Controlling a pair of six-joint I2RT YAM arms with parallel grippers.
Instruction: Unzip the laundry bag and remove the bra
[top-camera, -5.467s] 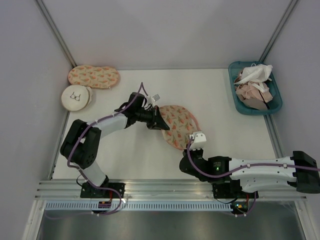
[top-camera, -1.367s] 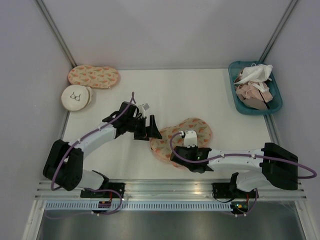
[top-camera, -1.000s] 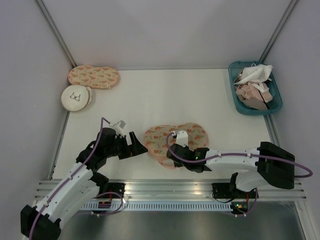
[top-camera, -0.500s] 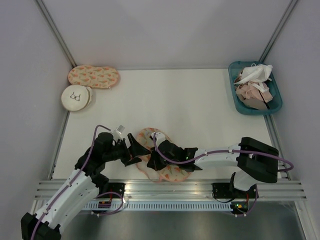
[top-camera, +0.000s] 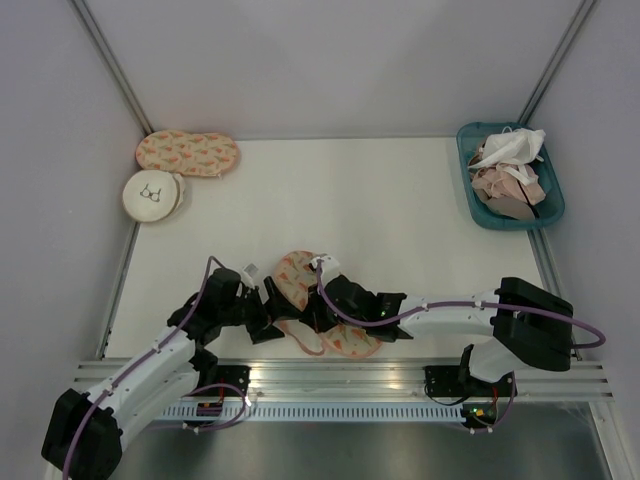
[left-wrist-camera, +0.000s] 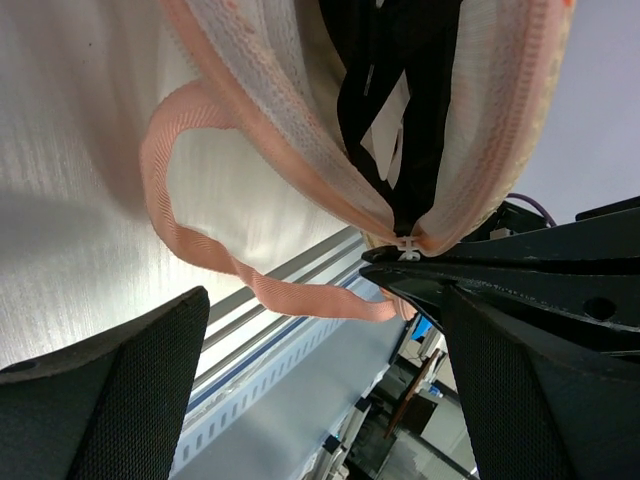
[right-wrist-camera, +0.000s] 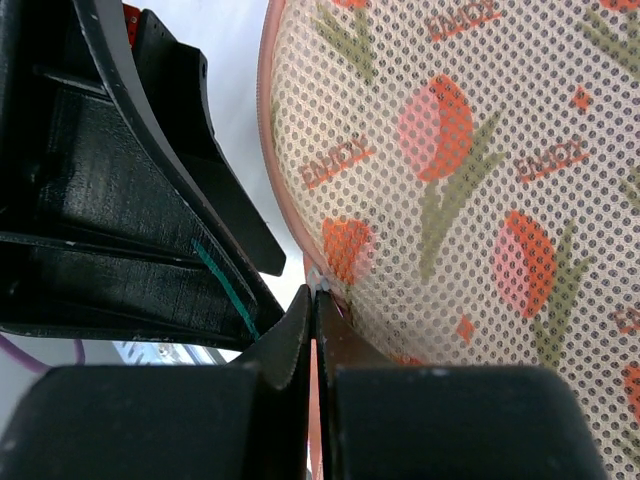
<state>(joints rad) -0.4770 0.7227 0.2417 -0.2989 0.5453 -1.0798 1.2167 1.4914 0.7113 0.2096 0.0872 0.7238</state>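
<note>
Here, my right hand (right-wrist-camera: 313, 300) grips the laundry bag (top-camera: 300, 285) at its zipper (left-wrist-camera: 405, 243). My left hand (left-wrist-camera: 325, 330) is wide; the bra (left-wrist-camera: 385, 90) shows inside.

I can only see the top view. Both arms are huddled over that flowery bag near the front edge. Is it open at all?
Observer: Yes. The left wrist view looks straight into the bag: its two sides gape apart and meet only at the zipper pull.
Operator: Is there anything inside?
Observer: A black bra sits in the gap between the two sides.
Operator: And who has hold of the zipper?
Observer: The right gripper. Its own wrist view shows its jaws pinched shut on the pull.
</note>
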